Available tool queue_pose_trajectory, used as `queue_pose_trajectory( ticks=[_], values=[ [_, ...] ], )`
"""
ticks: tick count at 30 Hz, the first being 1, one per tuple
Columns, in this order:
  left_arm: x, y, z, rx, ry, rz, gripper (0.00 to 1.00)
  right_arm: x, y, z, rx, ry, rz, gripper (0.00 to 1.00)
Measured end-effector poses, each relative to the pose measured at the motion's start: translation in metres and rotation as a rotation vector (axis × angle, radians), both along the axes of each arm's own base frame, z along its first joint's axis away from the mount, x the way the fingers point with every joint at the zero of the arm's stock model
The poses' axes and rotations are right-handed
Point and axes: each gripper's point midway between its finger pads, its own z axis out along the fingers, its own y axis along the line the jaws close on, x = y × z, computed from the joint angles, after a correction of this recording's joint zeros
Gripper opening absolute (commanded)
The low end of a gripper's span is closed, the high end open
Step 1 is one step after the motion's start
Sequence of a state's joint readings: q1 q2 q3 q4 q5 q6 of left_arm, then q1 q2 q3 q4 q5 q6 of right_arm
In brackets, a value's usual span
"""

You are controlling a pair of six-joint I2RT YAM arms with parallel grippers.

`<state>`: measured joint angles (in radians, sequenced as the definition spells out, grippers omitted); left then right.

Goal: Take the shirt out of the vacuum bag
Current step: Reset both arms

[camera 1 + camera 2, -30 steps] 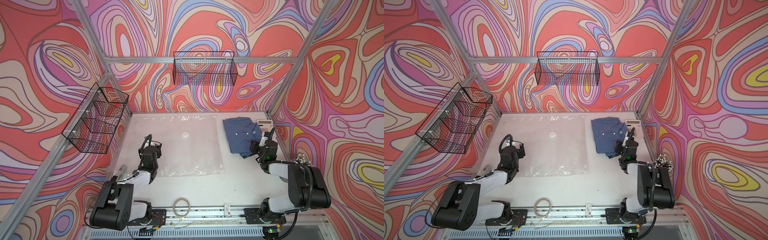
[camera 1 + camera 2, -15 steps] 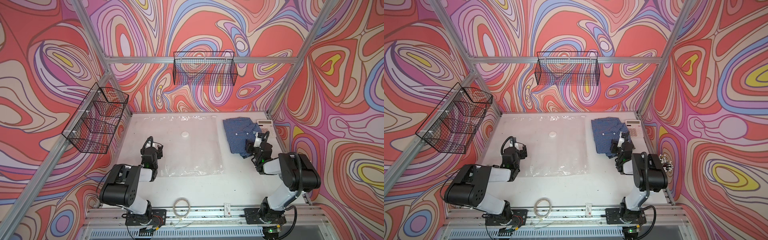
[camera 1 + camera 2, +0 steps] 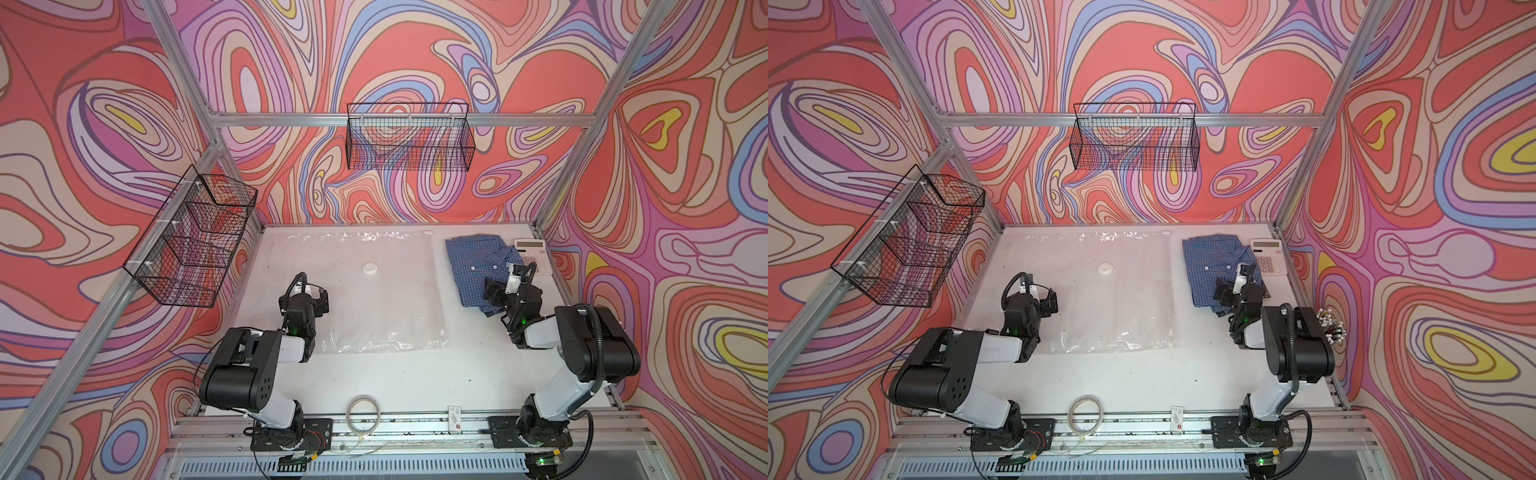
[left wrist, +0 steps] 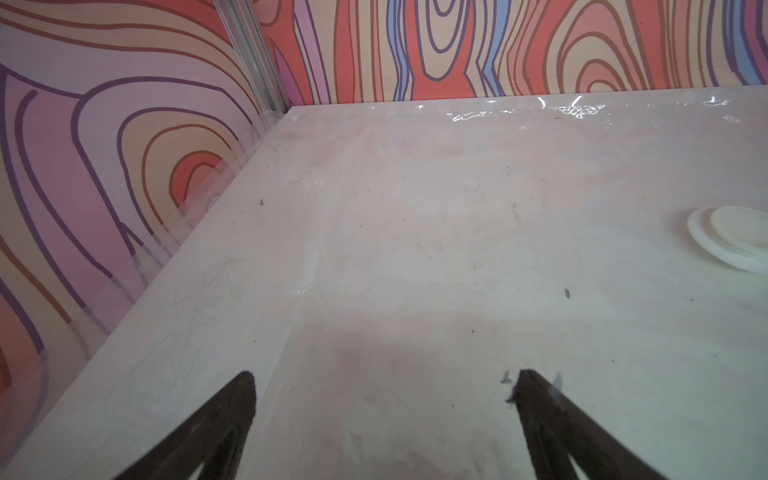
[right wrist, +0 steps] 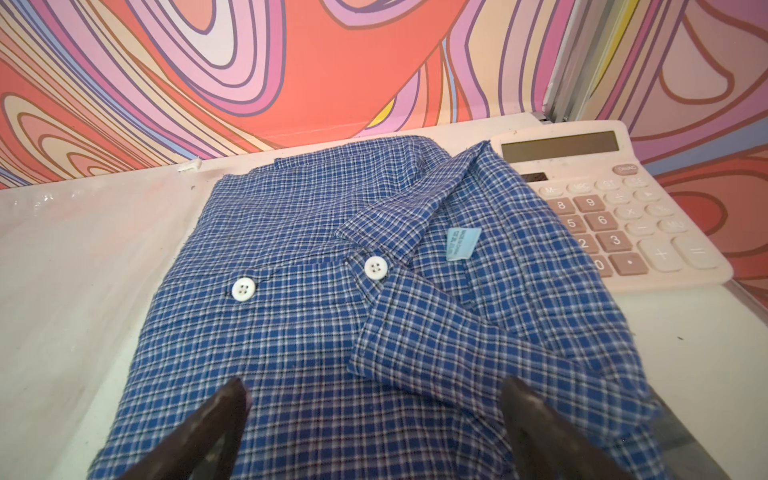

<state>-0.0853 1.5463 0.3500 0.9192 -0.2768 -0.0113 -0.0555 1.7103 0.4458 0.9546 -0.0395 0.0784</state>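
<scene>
1. White counter (image 3: 395, 374): the large clear crinkly plastic vacuum bag (image 3: 395, 307) lies flat at centre and looks empty, round white valve (image 3: 370, 269) facing up.
2. Blue checked button shirt (image 3: 473, 266): folded at far right, fully outside the bag and just beside its right edge, lapping onto the pale calculator (image 3: 534, 255).
3. Changed: right jaws have just spread wide. They sit low over the shirt's near edge, gripping nothing. Reads as a release.
4. Left jaws also went wide, at the bag's left edge, holding nothing.
5. Both arms' elbows have risen. My read: extraction done, only retreat left.
</scene>
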Motion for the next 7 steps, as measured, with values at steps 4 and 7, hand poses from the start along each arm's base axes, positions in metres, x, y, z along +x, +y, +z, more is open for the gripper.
queue_pose_trajectory(
  ticks=[4,7],
  values=[
    [0.0005,0.0,0.0013,0.0,-0.006,0.0,1.0,0.0,-0.0003,0.0,-0.001,0.0,-0.002,0.98],
    [0.0004,0.0,0.0012,0.0,-0.005,0.0,1.0,0.0,-0.0004,0.0,-0.001,0.0,-0.002,0.98]
  ],
)
